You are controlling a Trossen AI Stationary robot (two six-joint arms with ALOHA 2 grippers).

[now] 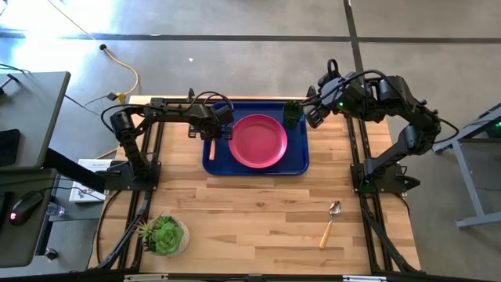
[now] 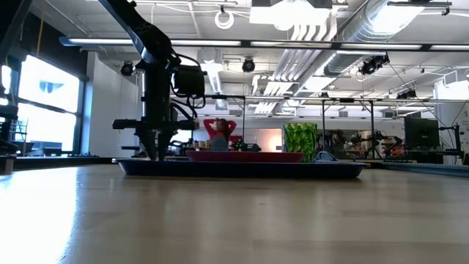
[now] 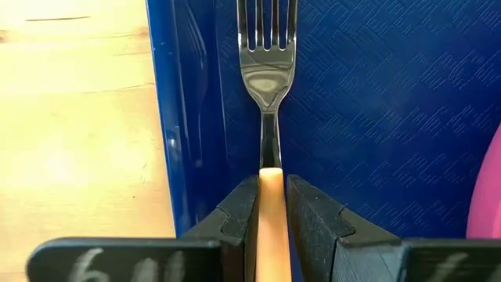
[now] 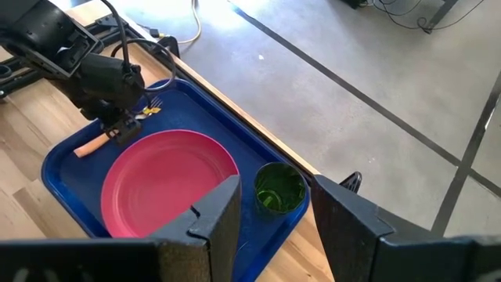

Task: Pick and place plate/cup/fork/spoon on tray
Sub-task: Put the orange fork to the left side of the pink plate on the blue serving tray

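The dark-blue tray (image 1: pixel 299 164) lies at the table's far middle. The pink-red plate (image 1: pixel 257 141) lies flat in it, and the green cup (image 1: pixel 293 113) stands upright in its far right corner. My left gripper (image 1: pixel 213 131) is low over the tray's left part, shut on the fork (image 3: pixel 268 70), whose tines point toward the far edge. My right gripper (image 4: pixel 274 207) is open and empty, raised just right of the cup (image 4: pixel 278 188). The spoon (image 1: pixel 330 222) lies on the bare table at the near right. My left gripper pinches the fork's orange-tan handle (image 3: pixel 270 188) between its two fingers, near where it joins the metal neck. The fingers point down and lie across the fork. The fork is level along the tray's left side, its handle end (image 4: pixel 88 147) toward the near edge. I cannot tell whether it rests on the tray floor.
A potted succulent (image 1: pixel 164 235) stands at the table's near left corner. Bare wood lies between the tray and the near edge. In the low view the cup (image 2: pixel 300 141) and plate (image 2: pixel 245 155) show above the tray's rim (image 2: pixel 220 169).
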